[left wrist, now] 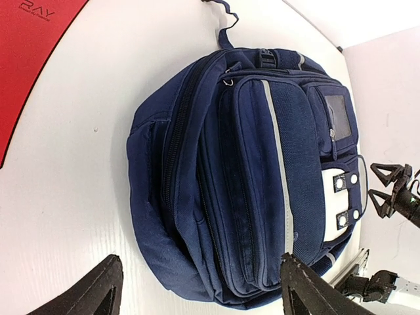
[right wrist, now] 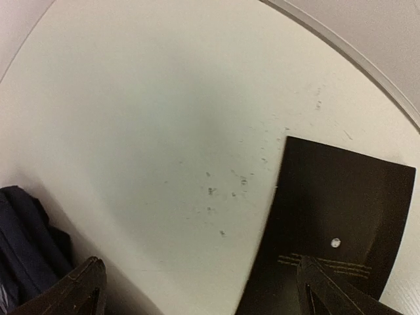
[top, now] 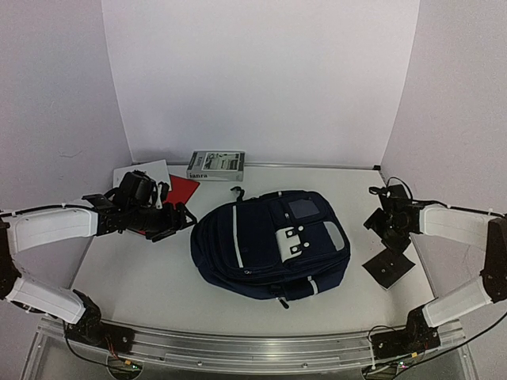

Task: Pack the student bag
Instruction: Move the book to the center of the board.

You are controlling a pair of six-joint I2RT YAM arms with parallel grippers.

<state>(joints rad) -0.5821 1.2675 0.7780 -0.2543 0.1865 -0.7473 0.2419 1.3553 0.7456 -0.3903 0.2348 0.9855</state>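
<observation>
The student bag (top: pixel 269 245) lies flat in the middle of the table, navy with a white stripe and a light grey buckled flap facing up. In the left wrist view the student bag (left wrist: pixel 262 177) fills the frame with its zips shut. My left gripper (top: pixel 172 222) hovers just left of the bag, open and empty; the left gripper (left wrist: pixel 203 292) has both tips wide apart over the bag's side. My right gripper (top: pixel 386 232) stands open to the right of the bag. In its own view the right gripper (right wrist: pixel 203 295) holds nothing.
A black square notebook (top: pixel 388 267) lies flat on the table below the right gripper, also the notebook (right wrist: pixel 335 223). A red folder (top: pixel 182 190), a white sheet (top: pixel 145 172) and a book (top: pixel 215 165) lie at the back left. White walls enclose the table.
</observation>
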